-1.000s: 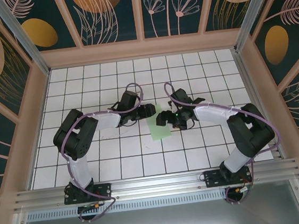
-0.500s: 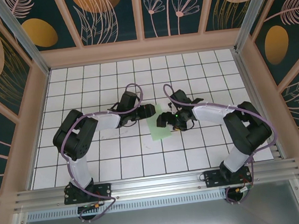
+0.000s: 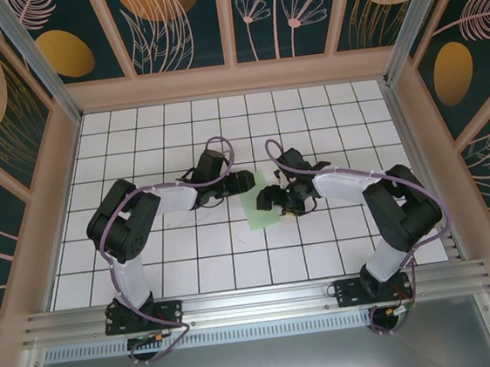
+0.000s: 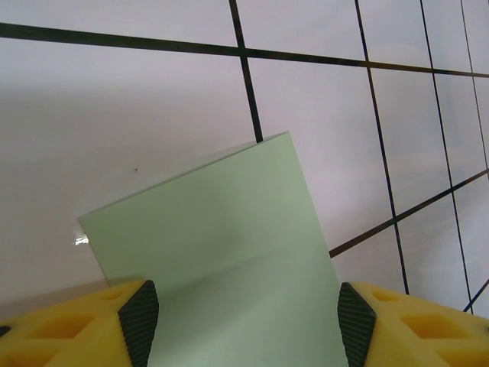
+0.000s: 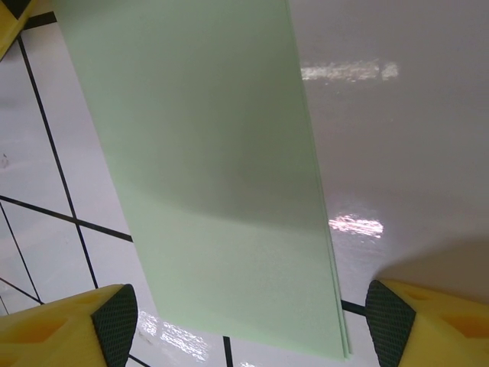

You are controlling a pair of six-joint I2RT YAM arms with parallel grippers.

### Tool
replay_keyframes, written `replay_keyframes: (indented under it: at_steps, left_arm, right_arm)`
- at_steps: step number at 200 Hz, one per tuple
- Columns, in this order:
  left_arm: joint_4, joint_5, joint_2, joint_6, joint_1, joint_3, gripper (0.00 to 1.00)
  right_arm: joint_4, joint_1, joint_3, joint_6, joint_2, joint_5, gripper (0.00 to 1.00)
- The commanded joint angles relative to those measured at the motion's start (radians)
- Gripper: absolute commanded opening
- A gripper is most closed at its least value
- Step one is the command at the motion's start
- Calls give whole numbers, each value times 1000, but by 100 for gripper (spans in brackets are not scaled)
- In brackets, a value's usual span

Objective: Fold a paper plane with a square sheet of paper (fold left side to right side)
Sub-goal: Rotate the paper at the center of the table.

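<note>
The square sheet of paper (image 3: 260, 210) lies on the tiled floor, folded into a narrow pale green rectangle. My left gripper (image 3: 245, 182) hovers over its far end and is open; in the left wrist view the paper (image 4: 221, 237) runs between the black pads (image 4: 139, 321), touching neither. My right gripper (image 3: 270, 197) is open over the strip's right edge. The right wrist view has the paper (image 5: 206, 168) lying flat with two stacked layers along its right edge, and the open right gripper (image 5: 252, 325) straddles its near end.
White grid tiles (image 3: 192, 268) cover the floor around the paper. Low beige walls (image 3: 62, 194) enclose it on three sides. The two arms' elbows (image 3: 122, 223) stand to either side of the centre.
The right gripper has edged slightly left over the paper and its jaws have narrowed a little. The left arm and the paper have not moved.
</note>
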Motion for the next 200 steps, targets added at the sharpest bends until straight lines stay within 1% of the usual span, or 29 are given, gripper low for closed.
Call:
replay_keyframes:
  at_steps: [1, 82, 200]
  left_arm:
    - [-59, -33, 5, 6, 5, -28, 67]
    - [-63, -36, 1, 8, 4, -28, 67]
    - [-63, -34, 6, 8, 5, -25, 67]
  right_arm:
    - [-28, 17, 32, 13, 12, 11, 81]
    - [-36, 19, 40, 11, 33, 38, 82]
    - [-24, 40, 66, 20, 66, 3, 82]
